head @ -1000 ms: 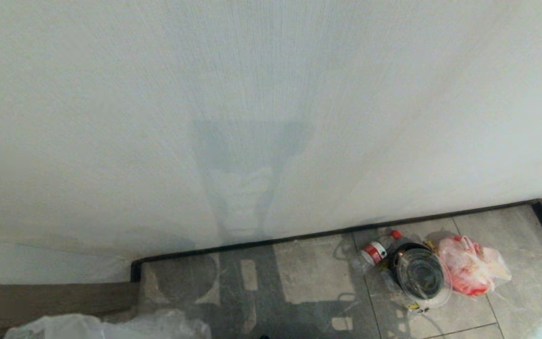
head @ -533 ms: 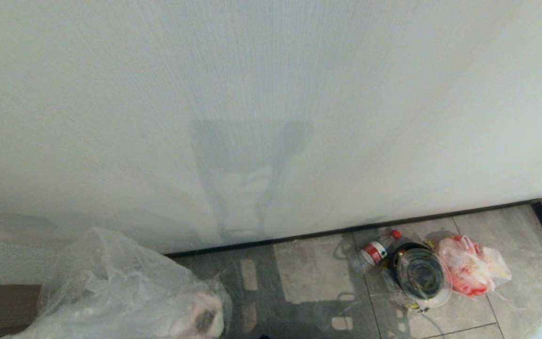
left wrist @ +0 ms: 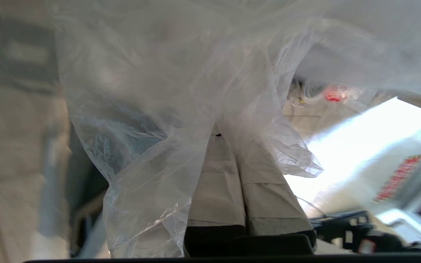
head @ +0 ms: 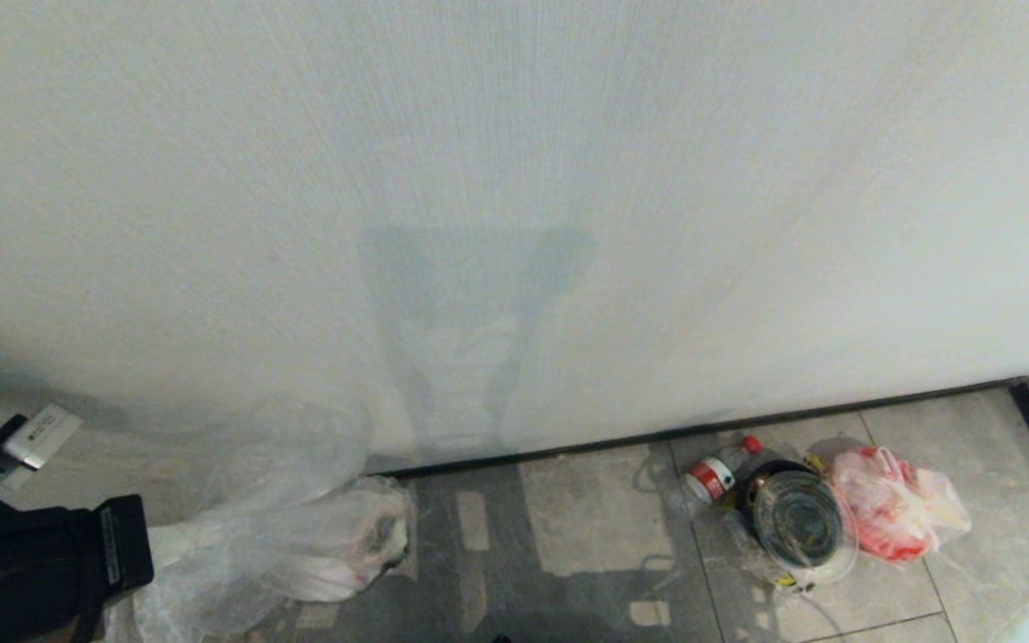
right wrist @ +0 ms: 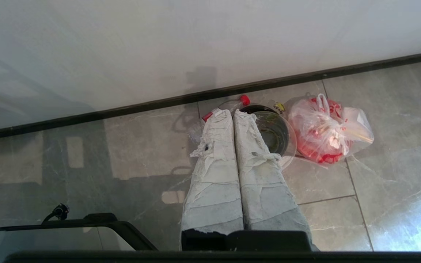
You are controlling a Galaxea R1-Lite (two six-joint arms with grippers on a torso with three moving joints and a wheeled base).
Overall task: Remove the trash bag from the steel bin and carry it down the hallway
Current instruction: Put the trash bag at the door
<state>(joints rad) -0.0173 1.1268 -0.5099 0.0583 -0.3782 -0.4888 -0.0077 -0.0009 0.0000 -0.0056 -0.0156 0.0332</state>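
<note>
Plastic this thin is all slump and no stiffness — the trash bag [head: 291, 536] hangs from my left gripper [left wrist: 228, 137], jaws pinched together on a gathered fold of its film, at the left of the head view close to the pale wall [head: 514, 179]. It looks light, with some pale rubbish bulging at its far end. I'd judge the film slippery and easily torn, so the bunched neck is the place to grip. My right gripper [right wrist: 232, 113] idles, jaws together, empty.
</note>
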